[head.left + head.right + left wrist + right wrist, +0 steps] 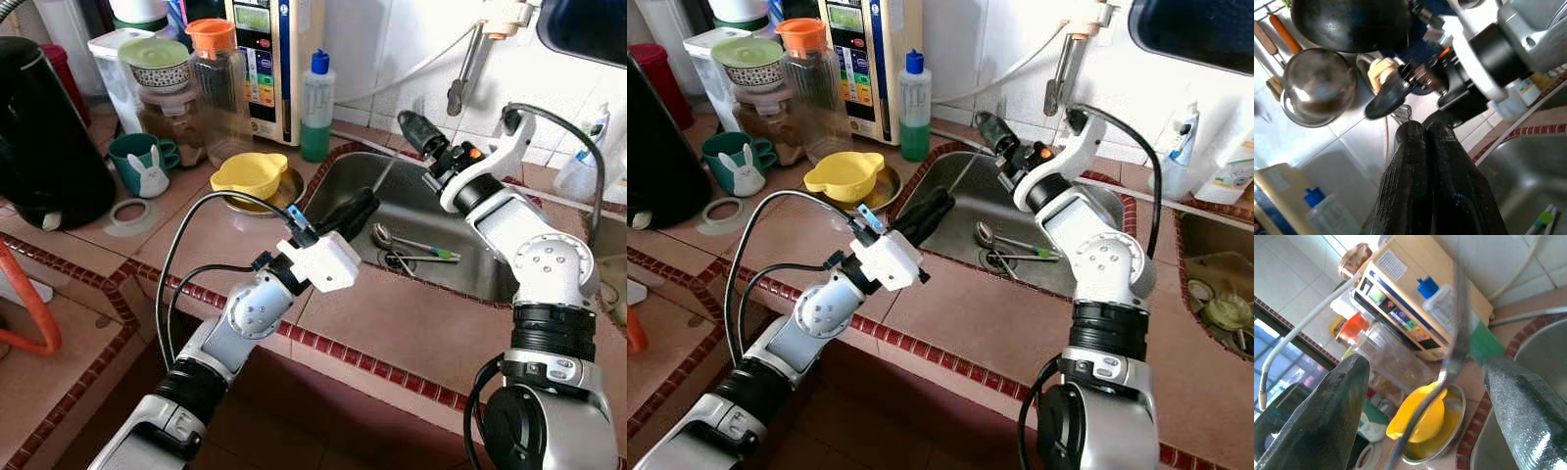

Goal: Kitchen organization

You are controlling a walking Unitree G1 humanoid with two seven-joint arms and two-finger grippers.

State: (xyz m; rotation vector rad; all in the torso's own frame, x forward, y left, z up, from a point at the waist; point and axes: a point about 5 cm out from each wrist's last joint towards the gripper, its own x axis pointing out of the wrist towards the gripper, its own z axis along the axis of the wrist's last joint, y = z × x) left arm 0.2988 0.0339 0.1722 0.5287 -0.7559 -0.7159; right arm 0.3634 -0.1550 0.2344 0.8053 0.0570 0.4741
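Observation:
My right gripper (419, 131) reaches over the back of the steel sink (353, 176) with its fingers spread wide, so it is open. A thin metal utensil (1452, 357), blurred, runs through the gap between those fingers; I cannot tell whether it touches either one. It also appears as a thin line over the sink's wall (962, 173). My left gripper (361, 204) hovers at the sink's near left rim with its two black fingers pressed together and the utensil's handle end between them. A spoon and green-handled cutlery (404, 247) lie by the drain.
A yellow bowl (250, 173) sits in a metal dish left of the sink. Behind it are a green soap bottle (315, 103), an orange-lidded jar (217, 78), a rabbit mug (142, 163) and a black kettle (44, 137). The tap (468, 59) hangs above the sink.

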